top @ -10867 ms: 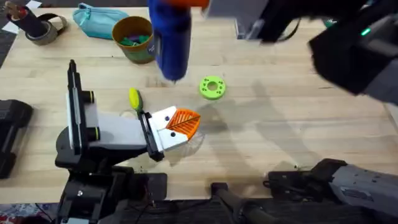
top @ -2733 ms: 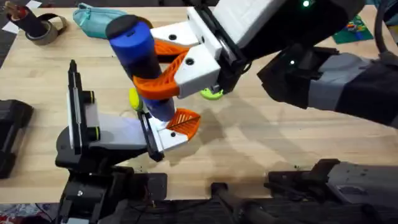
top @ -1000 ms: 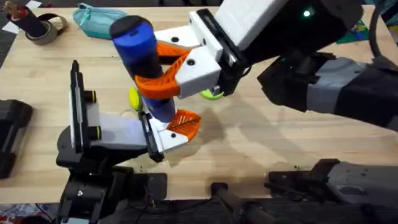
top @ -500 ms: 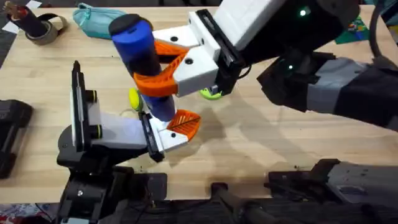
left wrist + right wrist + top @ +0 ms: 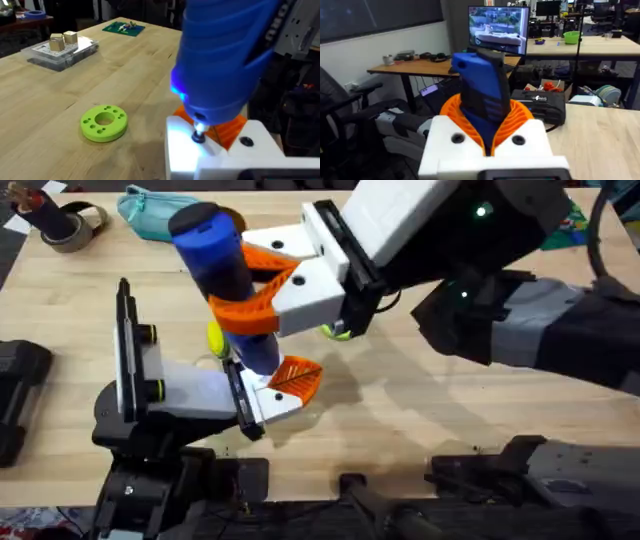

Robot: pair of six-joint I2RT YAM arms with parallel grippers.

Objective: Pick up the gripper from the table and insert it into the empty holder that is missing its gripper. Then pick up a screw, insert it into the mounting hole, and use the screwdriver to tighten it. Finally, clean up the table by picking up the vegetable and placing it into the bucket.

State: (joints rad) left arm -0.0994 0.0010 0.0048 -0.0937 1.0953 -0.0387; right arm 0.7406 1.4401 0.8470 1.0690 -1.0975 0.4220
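- Screwdriver (image 5: 228,285) stands nearly upright, right gripper (image 5: 262,290) clamped round its barrel, tip on the screw (image 5: 199,136) atop the white mount (image 5: 268,398).
- Best keep it vertical, pressing straight down.

Teal pouch (image 5: 150,210), tape roll (image 5: 62,224), green disc (image 5: 104,122), clear box (image 5: 62,49)

Bright even light, soft shadows on the table (image 5: 420,410), blurred screwdriver (image 5: 225,55).
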